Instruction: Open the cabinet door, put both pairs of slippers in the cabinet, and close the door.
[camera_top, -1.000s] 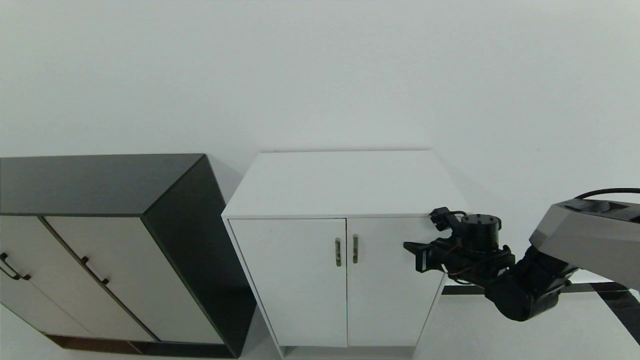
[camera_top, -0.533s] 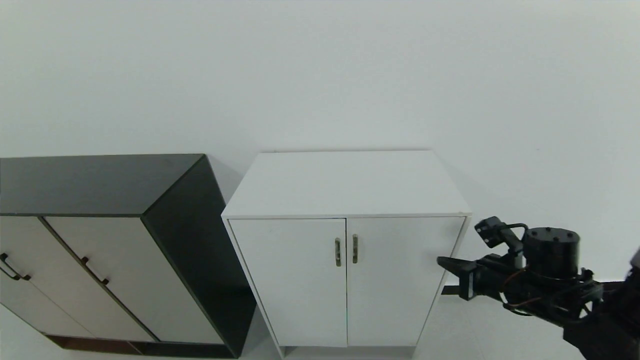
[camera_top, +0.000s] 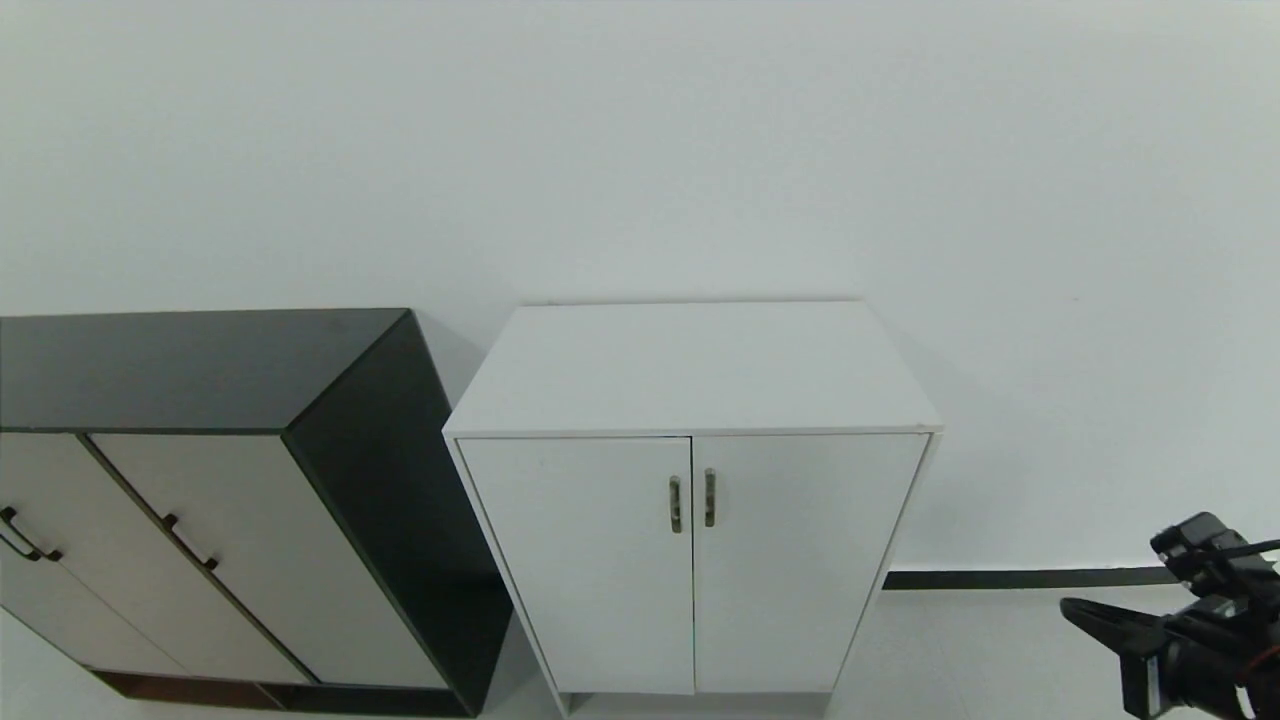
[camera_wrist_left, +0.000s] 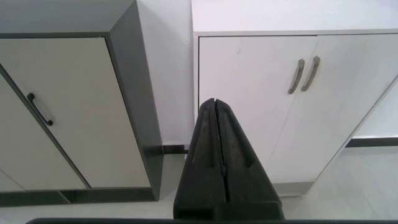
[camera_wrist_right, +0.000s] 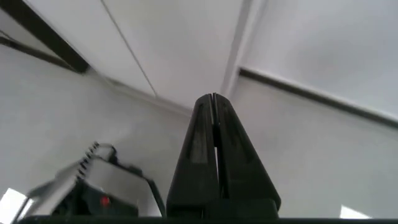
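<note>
The right gripper (camera_top: 1085, 610), low and well to the right of the white cabinet (camera_top: 690, 370), had its fingers pressed together on nothing. The left gripper (camera_wrist_left: 215, 102), facing that cabinet, was likewise closed and empty. Both cabinet doors (camera_top: 580, 560) sat closed. A dark cabinet (camera_top: 200, 365) stood just left of it.
</note>
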